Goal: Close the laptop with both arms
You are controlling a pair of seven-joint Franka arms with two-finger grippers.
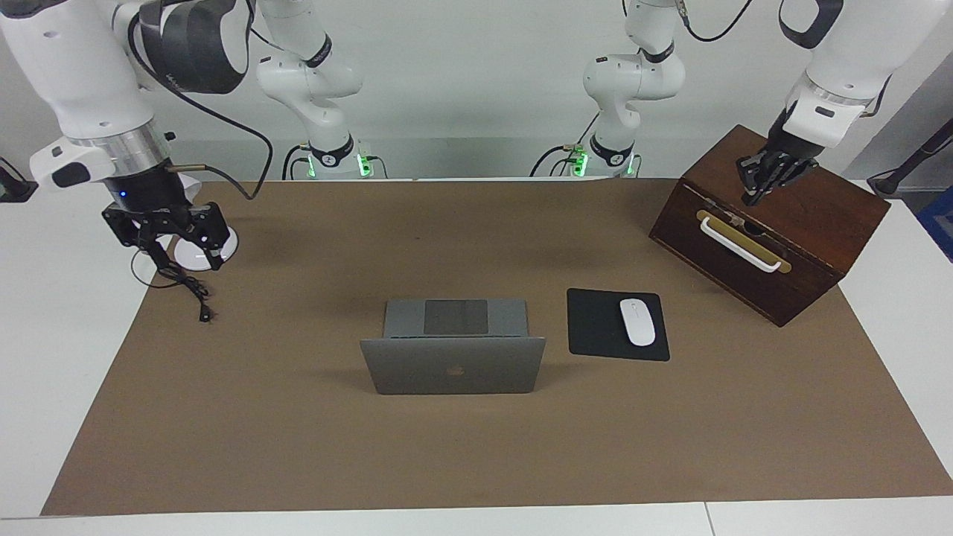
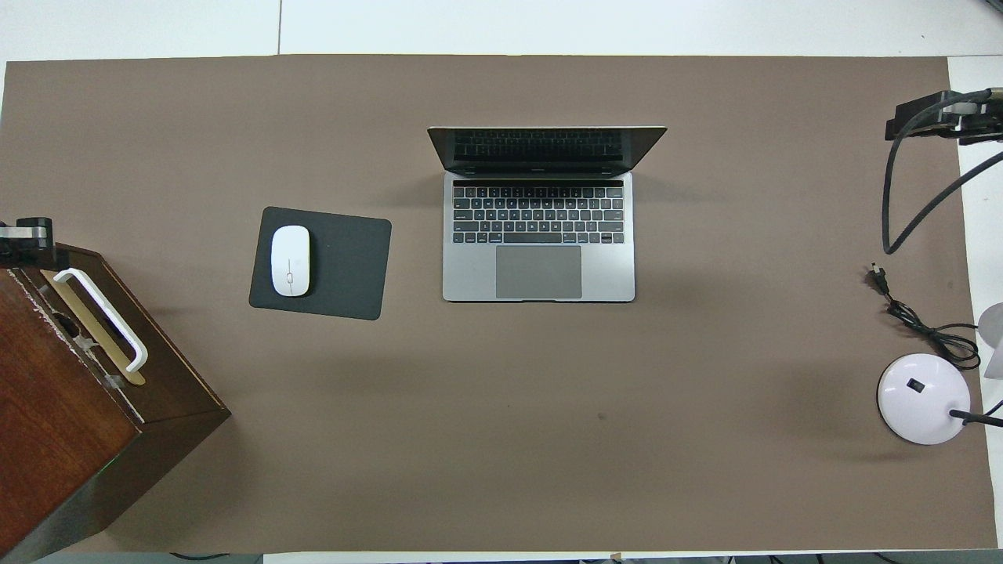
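Note:
The laptop (image 1: 453, 365) (image 2: 539, 235) stands open in the middle of the brown mat, its lid upright with the apple logo facing away from the robots and its dark keyboard showing from above. My left gripper (image 1: 765, 179) (image 2: 23, 239) hangs shut and empty over the wooden box, well away from the laptop. At the right arm's end of the table, my right gripper (image 1: 179, 242) (image 2: 940, 125) hovers in the air with its fingers apart and nothing between them. Neither gripper touches the laptop.
A black mouse pad (image 1: 595, 327) with a white mouse (image 1: 637, 321) lies beside the laptop toward the left arm's end. A wooden box (image 1: 774, 246) with a white handle stands past it. A white lamp base (image 2: 923, 398) and black cable (image 2: 909, 313) lie at the right arm's end.

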